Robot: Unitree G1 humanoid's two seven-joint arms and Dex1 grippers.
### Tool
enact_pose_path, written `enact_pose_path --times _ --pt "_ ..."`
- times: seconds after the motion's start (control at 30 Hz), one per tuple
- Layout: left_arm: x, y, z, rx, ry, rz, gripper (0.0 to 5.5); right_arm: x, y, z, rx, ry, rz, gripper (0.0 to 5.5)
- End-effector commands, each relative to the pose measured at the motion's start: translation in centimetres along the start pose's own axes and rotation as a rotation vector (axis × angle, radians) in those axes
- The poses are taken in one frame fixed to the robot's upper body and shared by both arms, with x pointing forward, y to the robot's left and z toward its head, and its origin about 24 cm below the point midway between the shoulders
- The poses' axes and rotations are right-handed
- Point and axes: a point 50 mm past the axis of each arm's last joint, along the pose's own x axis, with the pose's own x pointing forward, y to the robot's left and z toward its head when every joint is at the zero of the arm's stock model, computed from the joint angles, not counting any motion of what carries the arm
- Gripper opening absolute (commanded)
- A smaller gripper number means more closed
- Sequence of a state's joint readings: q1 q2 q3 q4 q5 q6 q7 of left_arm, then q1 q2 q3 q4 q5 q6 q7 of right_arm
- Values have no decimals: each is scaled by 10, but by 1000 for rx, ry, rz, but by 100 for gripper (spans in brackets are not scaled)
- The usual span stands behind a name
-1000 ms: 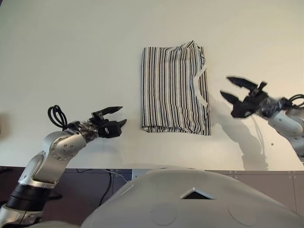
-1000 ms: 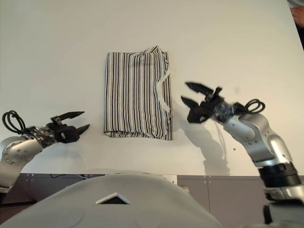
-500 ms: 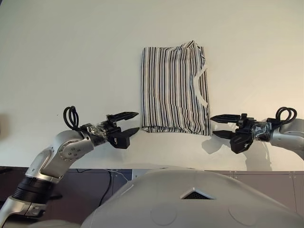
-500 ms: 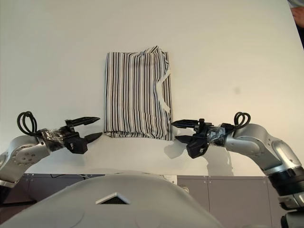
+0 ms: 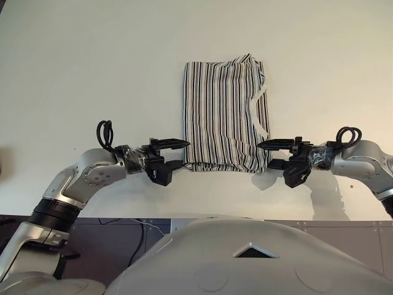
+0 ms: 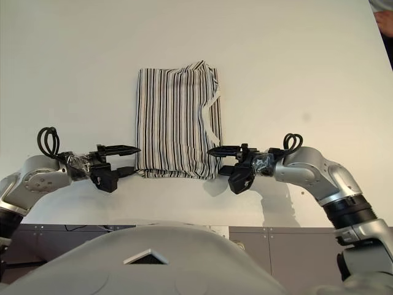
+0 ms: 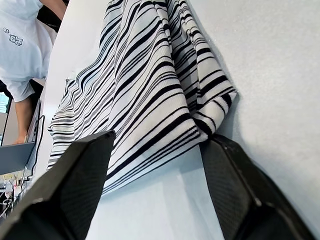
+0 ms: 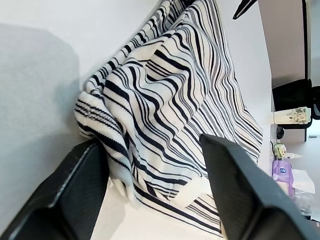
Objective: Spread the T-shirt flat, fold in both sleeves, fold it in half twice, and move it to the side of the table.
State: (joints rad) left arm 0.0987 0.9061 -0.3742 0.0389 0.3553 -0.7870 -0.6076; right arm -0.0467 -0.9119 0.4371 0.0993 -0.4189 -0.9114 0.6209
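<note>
The near edge of the folded T-shirt (image 5: 226,114) is bracketed by the left end effector (image 5: 185,153) and the right end effector (image 5: 264,155), with one corner lying between each one's spread fingers. Bare surface (image 5: 92,74) is left wide to both sides and beyond the T-shirt.

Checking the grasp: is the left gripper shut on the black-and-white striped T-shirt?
No, the left gripper stands open around the striped T-shirt's near corner.

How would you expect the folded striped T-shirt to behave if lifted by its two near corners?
Probably floppy: the T-shirt has a rumpled knit edge, so it would likely sag between the left gripper and right gripper. Likely light, being thin cloth lying flat on the table. Its stacked layers may separate unless all are pinched.
</note>
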Motion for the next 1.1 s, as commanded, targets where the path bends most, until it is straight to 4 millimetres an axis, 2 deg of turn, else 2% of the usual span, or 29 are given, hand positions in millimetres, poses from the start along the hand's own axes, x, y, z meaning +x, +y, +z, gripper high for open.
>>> enact_pose_path --times 0.03,0.13,0.23,0.47,0.6,0.67,0.73,0.8,0.9,1.0,1.07,1.1 --pt "7 -28 -4 -36 14 -165 281 6 24 -6 49 12 138 261" --pt "10 -31 -4 -29 4 -173 224 9 25 -7 57 2 127 202" --pt "11 -31 -7 -24 2 -176 164 12 34 -5 73 -17 123 134" --pt "11 -32 -12 -34 3 -180 64 15 52 -5 80 -41 136 15" --pt "10 -33 -11 -54 2 -176 19 20 62 -10 120 -41 128 10" --pt "8 -31 -8 -73 -8 -172 14 22 70 -14 185 -38 122 10" --pt "4 -25 -1 -157 -29 -130 14 20 76 -16 322 -39 91 10" --pt "-2 -16 12 -338 -72 -58 12 11 75 -12 486 -64 64 10" --pt "-12 -5 32 -669 -160 10 12 -3 68 -3 694 -114 32 10" --pt "-24 5 33 -876 -185 33 12 -17 54 17 877 -195 44 10" --pt "-34 21 24 -987 -201 86 12 -25 21 30 964 -251 26 10" --pt "-37 28 20 -1037 -213 113 12 -26 -3 33 1000 -283 -21 10"
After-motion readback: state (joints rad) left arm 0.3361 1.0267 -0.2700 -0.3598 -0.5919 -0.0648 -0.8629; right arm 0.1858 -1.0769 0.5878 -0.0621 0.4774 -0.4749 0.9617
